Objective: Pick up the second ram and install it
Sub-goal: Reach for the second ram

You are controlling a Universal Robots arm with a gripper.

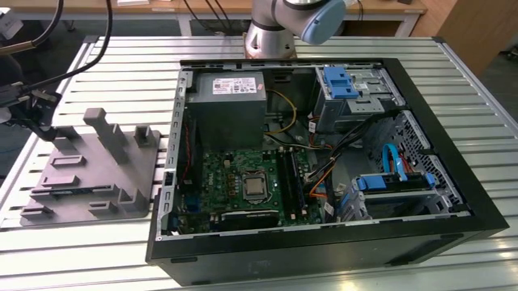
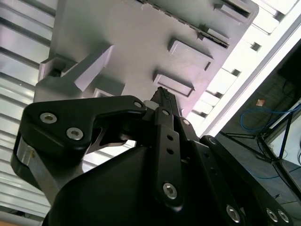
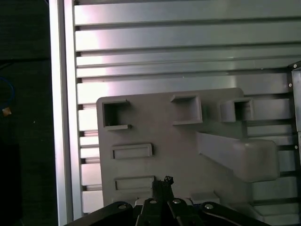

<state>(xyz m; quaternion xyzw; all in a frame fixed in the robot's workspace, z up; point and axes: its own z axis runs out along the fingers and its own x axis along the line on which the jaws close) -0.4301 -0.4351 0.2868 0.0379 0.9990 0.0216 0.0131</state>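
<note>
Closest to the wrist cameras, the gripper (image 2: 162, 95) is seen with its fingertips pressed together, and nothing is visibly held between them. It is poised above the grey holder (image 2: 117, 33). In the exterior view the holder is set on the slatted table (image 1: 97, 254), to that view's left of the open case (image 1: 477, 200). The ram (image 1: 81, 190) is lodged in a slot along the holder's near part, well apart from the motherboard (image 1: 218, 176) inside the case.
</note>
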